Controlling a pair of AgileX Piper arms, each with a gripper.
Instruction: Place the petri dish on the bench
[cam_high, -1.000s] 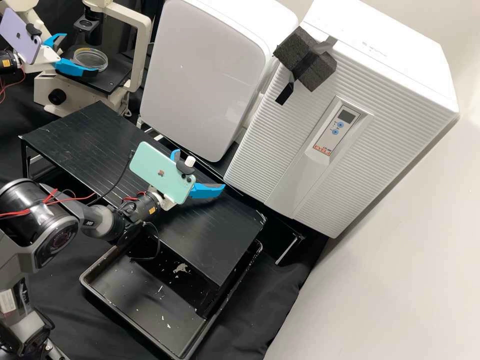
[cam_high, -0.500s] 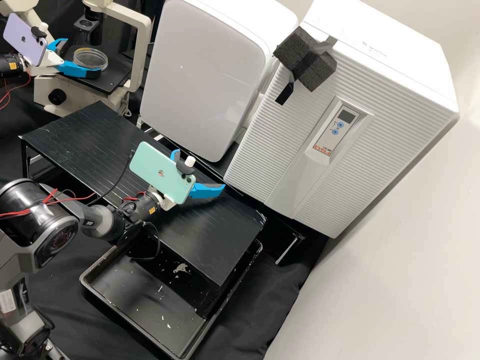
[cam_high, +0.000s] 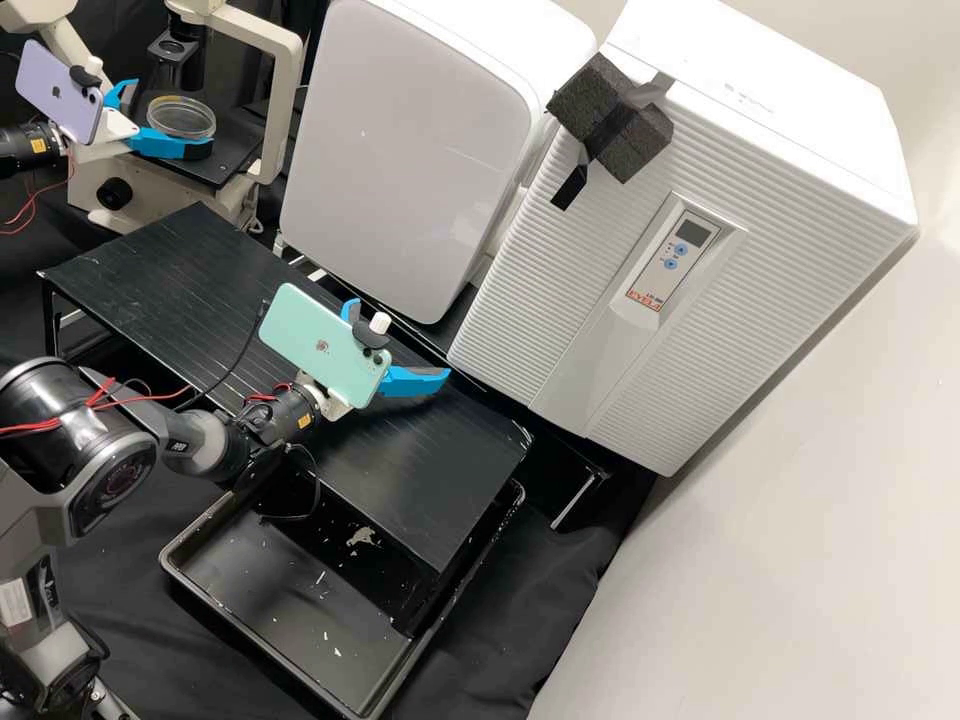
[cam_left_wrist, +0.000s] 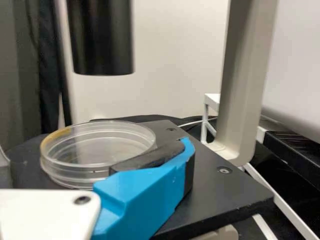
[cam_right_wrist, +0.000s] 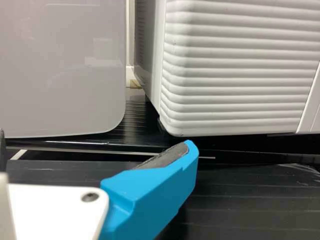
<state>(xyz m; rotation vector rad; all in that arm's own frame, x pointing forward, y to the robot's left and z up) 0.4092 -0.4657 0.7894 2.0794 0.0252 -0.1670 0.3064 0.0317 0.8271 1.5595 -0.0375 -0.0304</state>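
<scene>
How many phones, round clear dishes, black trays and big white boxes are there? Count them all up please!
Phones: 2, purple phone and mint green phone
Petri dish: 1
Black tray: 1
Big white boxes: 2, smooth box and ribbed box
Total: 6

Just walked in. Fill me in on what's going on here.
The left gripper is at the microscope stage, open, with its fingers on either side of a clear petri dish. The dish sits on that stage, not yet on the bench. The right gripper is open and empty over the black slatted platform.
</scene>
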